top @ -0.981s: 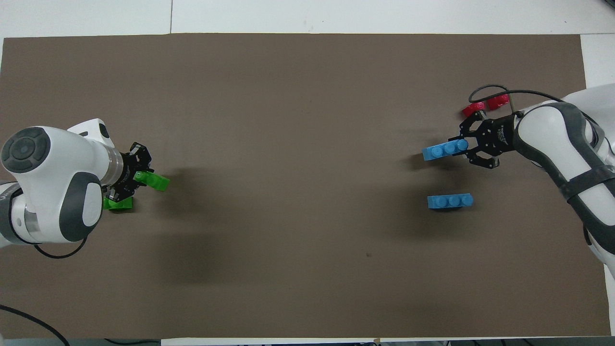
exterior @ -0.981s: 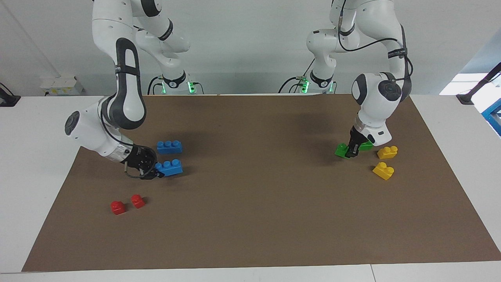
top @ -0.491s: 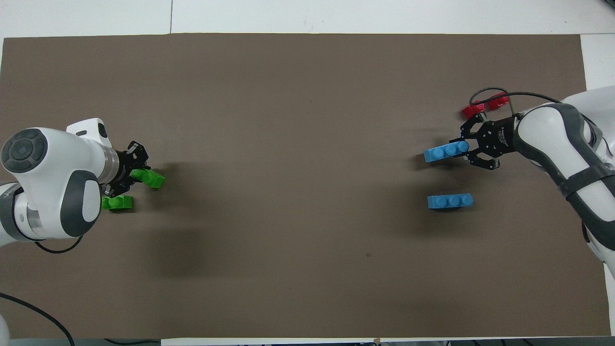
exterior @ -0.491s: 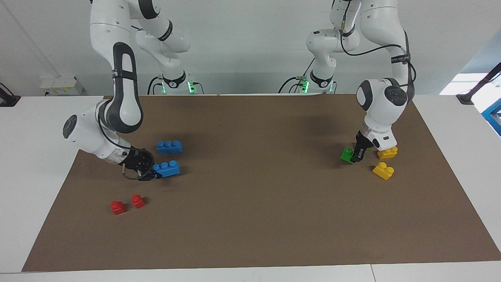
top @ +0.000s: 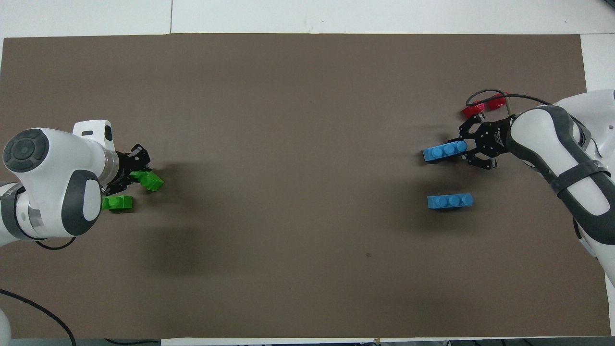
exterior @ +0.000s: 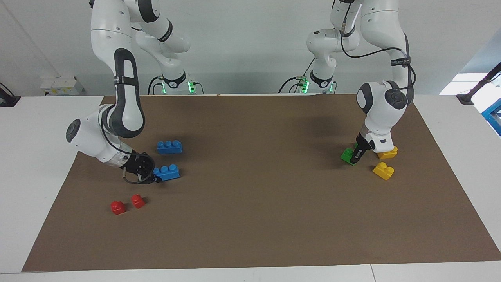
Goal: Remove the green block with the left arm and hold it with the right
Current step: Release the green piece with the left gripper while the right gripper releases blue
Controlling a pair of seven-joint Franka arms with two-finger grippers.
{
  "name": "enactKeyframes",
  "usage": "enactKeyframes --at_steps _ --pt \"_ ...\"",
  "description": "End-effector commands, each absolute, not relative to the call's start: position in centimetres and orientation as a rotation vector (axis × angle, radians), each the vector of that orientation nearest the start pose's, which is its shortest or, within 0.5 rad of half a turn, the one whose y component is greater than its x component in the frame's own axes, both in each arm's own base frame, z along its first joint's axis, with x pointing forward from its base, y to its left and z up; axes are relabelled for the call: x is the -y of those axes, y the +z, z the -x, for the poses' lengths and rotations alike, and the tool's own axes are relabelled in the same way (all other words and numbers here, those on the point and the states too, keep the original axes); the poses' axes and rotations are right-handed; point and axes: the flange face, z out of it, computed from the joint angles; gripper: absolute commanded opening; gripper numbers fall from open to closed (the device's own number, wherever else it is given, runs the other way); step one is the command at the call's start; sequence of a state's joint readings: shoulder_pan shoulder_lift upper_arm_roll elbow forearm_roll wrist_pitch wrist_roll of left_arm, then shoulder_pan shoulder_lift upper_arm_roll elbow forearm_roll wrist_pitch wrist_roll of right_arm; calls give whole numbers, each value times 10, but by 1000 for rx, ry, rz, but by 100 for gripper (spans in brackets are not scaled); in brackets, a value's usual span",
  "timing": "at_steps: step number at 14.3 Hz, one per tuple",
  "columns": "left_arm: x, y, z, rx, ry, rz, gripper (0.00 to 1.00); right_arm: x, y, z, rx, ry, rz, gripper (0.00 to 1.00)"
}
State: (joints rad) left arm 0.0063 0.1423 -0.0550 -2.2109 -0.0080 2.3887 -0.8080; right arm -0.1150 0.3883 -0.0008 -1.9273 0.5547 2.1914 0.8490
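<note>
Brown paper [exterior: 254,203] covers a white table [exterior: 35,129] before a pale wall. At its own end, the left gripper [exterior: 355,158] is clamped on the green block [exterior: 346,155], seemingly just off the paper; a second green brick [top: 117,203] and two yellow bricks [exterior: 383,170] lie beside it. The right gripper [exterior: 154,178] pinches a blue brick [exterior: 167,172]; red bricks [exterior: 126,204] lie near.
</note>
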Motion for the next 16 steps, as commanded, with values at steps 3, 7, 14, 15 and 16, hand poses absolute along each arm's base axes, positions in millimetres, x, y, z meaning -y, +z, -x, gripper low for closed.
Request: enactKeyframes --at_steps 3,7,14,15,16 --pt "22 317 -548 1110 -48 2964 9 50 277 -606 -1696 324 2194 0" --pt "15 324 -548 1124 -58 2960 100 47 277 -606 -1678 322 2208 0" --pt "-1 394 -567 1188 -111 2949 100 27 310 -609 -1621 358 2240 79" --pt "2 403 -570 1186 -118 2952 100 27 316 -607 -1616 365 2242 80" --pt "3 414 -574 1184 -123 2954 100 26 325 -605 -1605 387 2247 81"
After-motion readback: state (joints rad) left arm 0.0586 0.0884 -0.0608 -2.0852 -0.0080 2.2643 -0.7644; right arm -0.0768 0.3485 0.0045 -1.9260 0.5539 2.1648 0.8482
